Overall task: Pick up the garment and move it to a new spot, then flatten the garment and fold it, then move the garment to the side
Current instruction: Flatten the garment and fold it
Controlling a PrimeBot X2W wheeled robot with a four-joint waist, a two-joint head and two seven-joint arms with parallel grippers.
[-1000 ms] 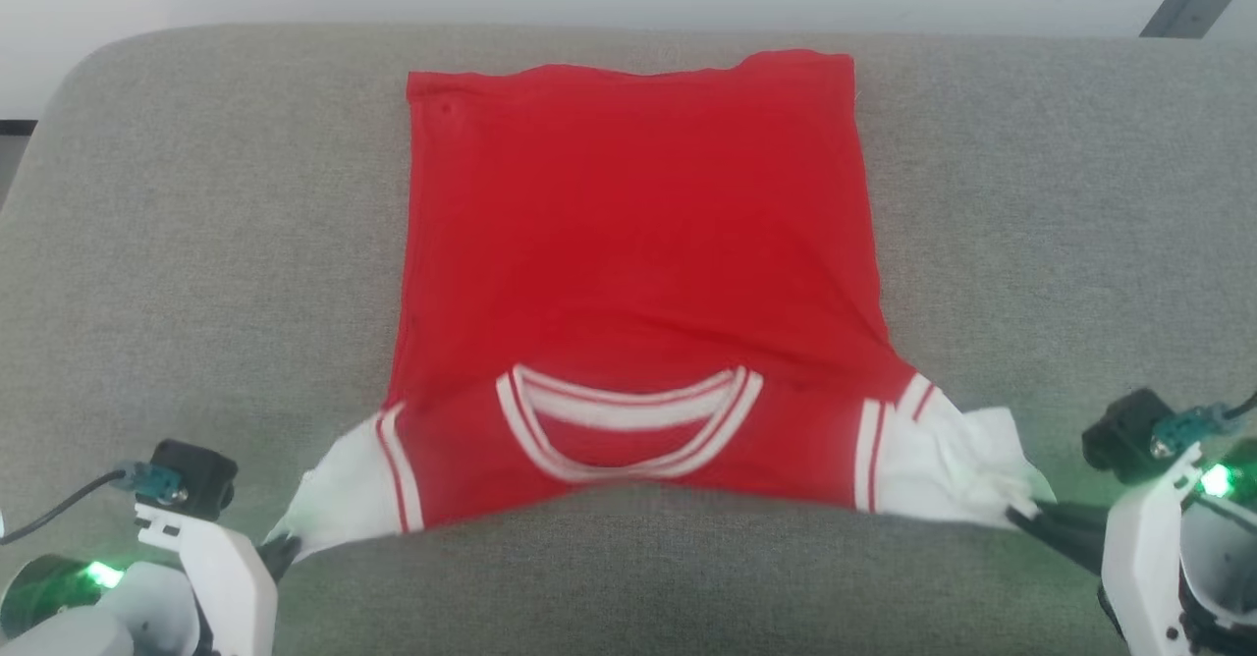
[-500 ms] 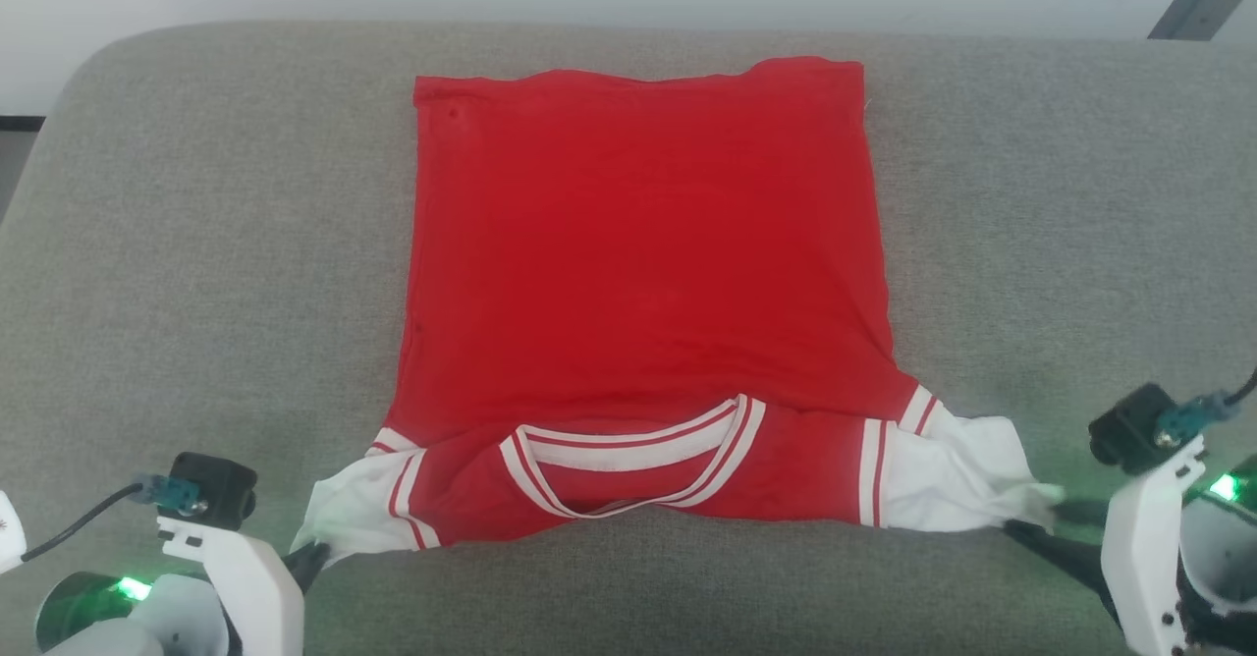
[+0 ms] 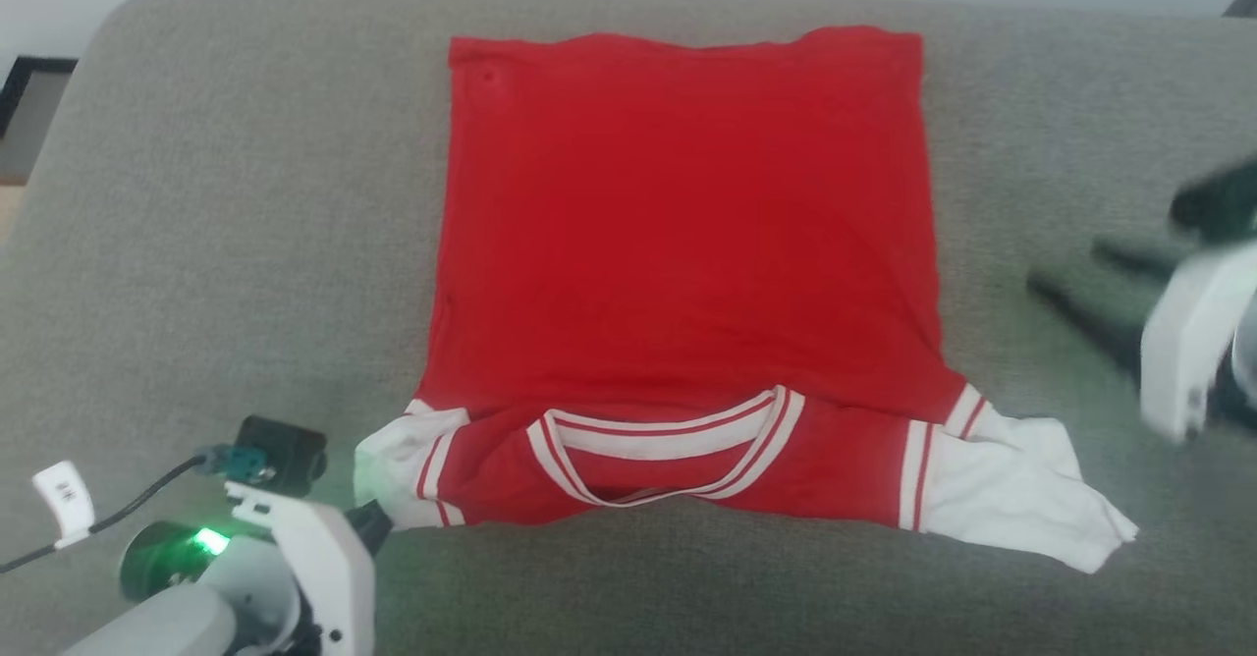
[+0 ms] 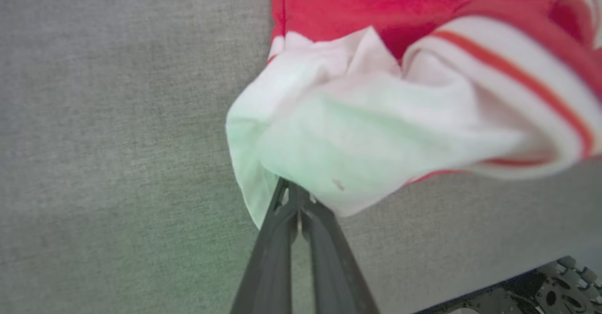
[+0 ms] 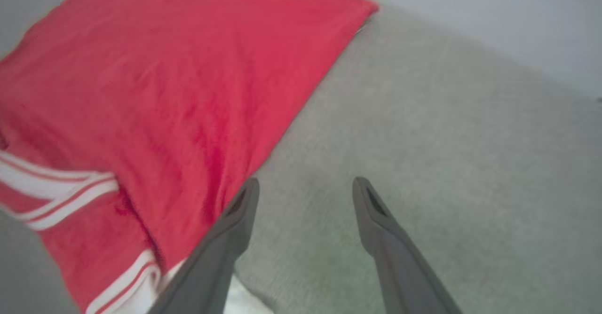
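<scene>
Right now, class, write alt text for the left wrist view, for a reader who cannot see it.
The left gripper, its two dark fingers closed together, pinches the garment by the edge of its bunched white sleeve, which has red-striped trim. The shirt's red body lies beyond it on a grey fabric surface.

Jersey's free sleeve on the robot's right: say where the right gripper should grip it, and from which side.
Grip the white sleeve at its outer cuff corner, coming low from the robot's right. That corner points away from the jersey onto bare grey cushion, giving the open right gripper a free edge. The left gripper is shut on the opposite sleeve.
</scene>
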